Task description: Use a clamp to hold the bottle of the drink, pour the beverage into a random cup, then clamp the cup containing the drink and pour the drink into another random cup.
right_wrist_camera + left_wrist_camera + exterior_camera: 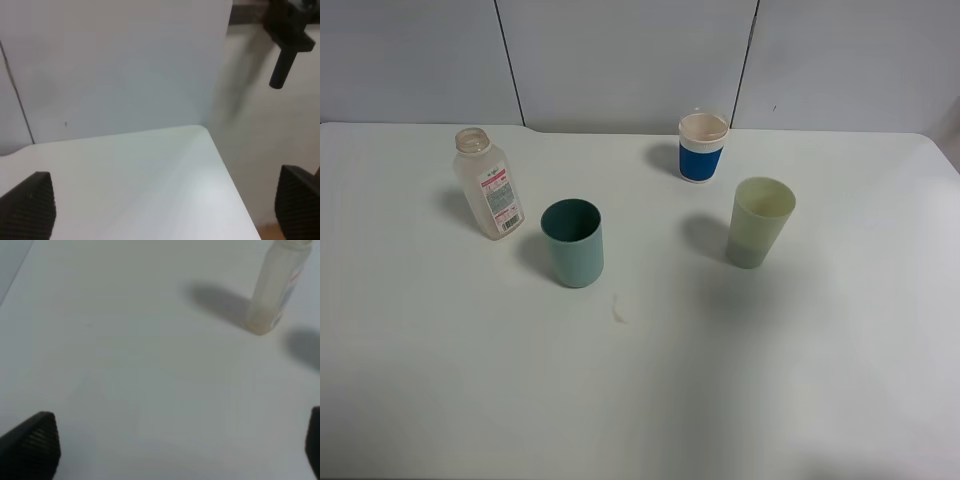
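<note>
Exterior high view: we see no arm, only the white table point(820, 380) carrying the small clear squarish plastic bottle point(490, 185), uncapped, the matte teal plastic tumbler point(572, 242) just beside it, the tall pale yellow-green plastic tumbler point(760, 221) well apart to the right, and a blue-banded white cup point(703, 146) behind. The left wrist view adds the left gripper point(175, 440), fingers spread wide, empty, bottle ahead. The right wrist view adds the right gripper point(165, 205), fingers spread, over the table corner.
</note>
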You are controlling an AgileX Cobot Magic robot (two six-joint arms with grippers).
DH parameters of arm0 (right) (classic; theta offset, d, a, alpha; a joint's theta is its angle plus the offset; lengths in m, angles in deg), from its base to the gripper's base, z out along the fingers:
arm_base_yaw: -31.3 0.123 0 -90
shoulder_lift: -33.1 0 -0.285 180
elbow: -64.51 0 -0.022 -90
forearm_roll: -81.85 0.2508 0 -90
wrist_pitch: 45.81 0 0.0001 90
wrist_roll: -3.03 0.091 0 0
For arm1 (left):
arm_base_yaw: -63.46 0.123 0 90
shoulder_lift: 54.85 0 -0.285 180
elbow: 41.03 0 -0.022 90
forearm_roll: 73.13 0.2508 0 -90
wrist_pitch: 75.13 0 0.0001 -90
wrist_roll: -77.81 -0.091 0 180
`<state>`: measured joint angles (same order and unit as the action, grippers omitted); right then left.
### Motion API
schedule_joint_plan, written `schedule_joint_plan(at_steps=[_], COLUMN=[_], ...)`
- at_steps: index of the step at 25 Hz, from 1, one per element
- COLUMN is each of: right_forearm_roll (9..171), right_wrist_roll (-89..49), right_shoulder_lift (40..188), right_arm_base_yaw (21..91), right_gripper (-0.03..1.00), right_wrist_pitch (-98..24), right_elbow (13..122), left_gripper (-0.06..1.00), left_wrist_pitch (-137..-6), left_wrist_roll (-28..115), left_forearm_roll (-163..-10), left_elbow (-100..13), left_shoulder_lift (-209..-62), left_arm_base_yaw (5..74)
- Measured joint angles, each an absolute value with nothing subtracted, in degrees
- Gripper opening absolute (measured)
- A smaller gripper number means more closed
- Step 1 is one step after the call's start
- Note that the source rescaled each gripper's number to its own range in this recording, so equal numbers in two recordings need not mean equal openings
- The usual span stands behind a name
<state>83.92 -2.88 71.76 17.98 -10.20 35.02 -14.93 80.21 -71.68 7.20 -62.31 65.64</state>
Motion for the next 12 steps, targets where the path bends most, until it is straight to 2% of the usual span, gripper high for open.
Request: schedule_joint_plan(at_steps=[2,5,7,12], right_forearm_roll=[83.91,83.91,83.91,83.91], right_wrist_roll=[-2.95,-3.27,-3.27,-3.88], right_shoulder_lift=[68.05,62.11,59.64,54.37], right_arm_base_yaw=[17.98,17.93,18.22,20.72], right_gripper=[0.6,0.72,0.76,0.78], right_wrist_pitch=[-7.04,1.33,5.24,7.31], right_elbow=[35.02,35.02,35.02,32.59], left_gripper=[1.0,1.0,1.0,1.0], left_wrist_pitch=[-14.93,-14.93,-14.93,-14.86], left_wrist_roll=[80.21,80.21,80.21,80.21], left_forearm_roll=[-71.68,-71.68,-71.68,-71.68], left_elbow=[7.2,7.2,7.2,7.2], left_shoulder_lift=[-62.31,-62.31,-62.31,-62.31], left_arm_base_yaw=[65.64,65.64,65.64,65.64])
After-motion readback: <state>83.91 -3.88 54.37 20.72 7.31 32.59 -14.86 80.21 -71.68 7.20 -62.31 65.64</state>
